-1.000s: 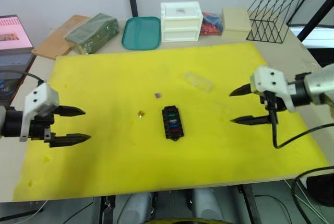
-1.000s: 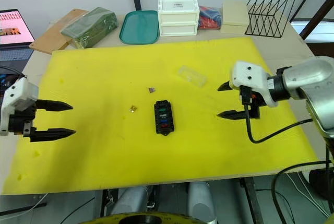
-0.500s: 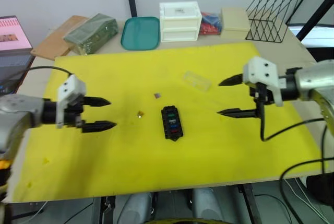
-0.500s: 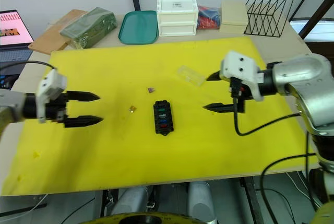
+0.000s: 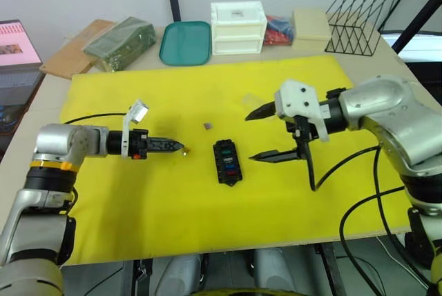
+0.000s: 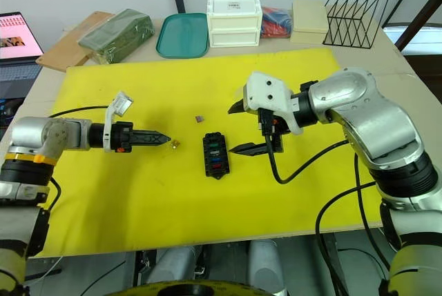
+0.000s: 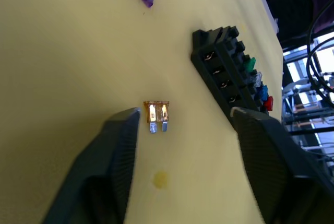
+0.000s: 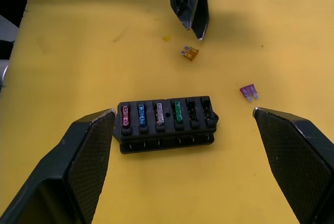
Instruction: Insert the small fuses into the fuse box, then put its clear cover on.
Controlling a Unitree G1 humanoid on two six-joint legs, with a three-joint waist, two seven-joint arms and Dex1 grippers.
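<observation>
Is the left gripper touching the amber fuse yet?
Apart. In the left wrist view the left gripper is open, and the amber fuse lies on the yellow mat between its fingers, with a thin strip of mat showing beside the nearer fingertip.

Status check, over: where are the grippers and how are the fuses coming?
Left gripper open, straddling small amber fuse on yellow mat. Right gripper open over black fuse box; four fuses seated. Purple fuse loose. Nothing blocking.
</observation>
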